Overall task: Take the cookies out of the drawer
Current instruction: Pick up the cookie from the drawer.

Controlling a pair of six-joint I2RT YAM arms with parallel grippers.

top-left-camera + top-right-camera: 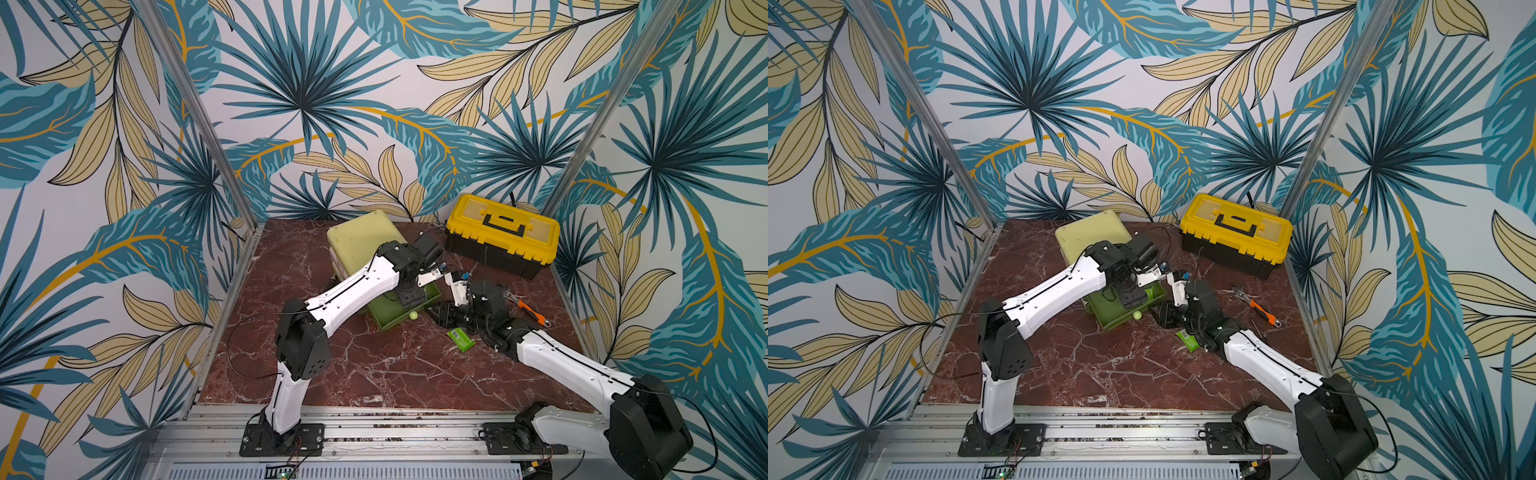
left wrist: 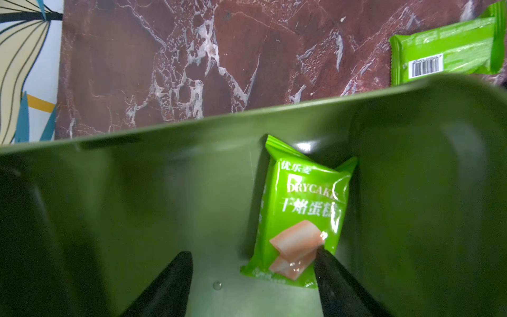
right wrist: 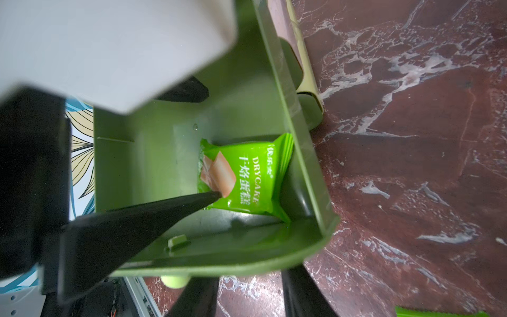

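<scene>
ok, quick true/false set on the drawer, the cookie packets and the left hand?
1. A green packet lies inside the drawer. True: the green packet is on the floor of the drawer.
2. Another green packet is out on the table. True: the second green packet lies on the table beside the right arm.
3. The left hand is shut on a packet. False: the left hand is open inside the drawer, with one fingertip at the packet.
4. The toolbox lid is up. False: the yellow toolbox is closed.
5. The wrench is in the drawer. False: the orange-handled wrench lies on the table.
</scene>
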